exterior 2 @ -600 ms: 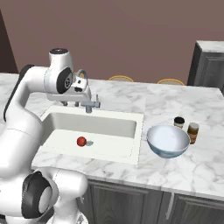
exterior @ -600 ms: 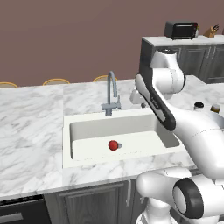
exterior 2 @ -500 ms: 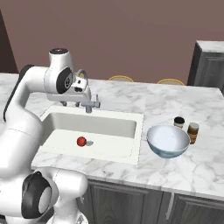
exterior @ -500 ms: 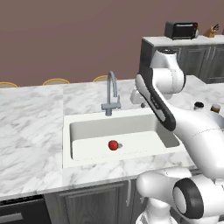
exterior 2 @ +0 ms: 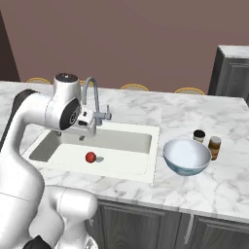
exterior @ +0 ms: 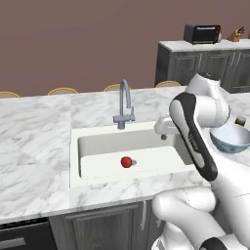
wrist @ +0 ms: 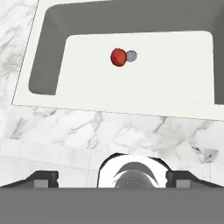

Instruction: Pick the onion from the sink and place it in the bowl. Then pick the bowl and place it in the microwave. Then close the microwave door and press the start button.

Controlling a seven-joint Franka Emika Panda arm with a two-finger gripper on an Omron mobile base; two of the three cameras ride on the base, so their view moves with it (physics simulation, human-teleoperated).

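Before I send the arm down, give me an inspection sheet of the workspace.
Surface: white marble counter around the sink.
Job's things: onion on the sink floor beside the drain; bowl upright on the counter, right of the sink.
Clutter: two small jars behind the bowl.
Gripper: gripper open, high over the sink's near rim, holding nothing.
Cables: nothing seen.
Surroundings: faucet, toaster, knife block.
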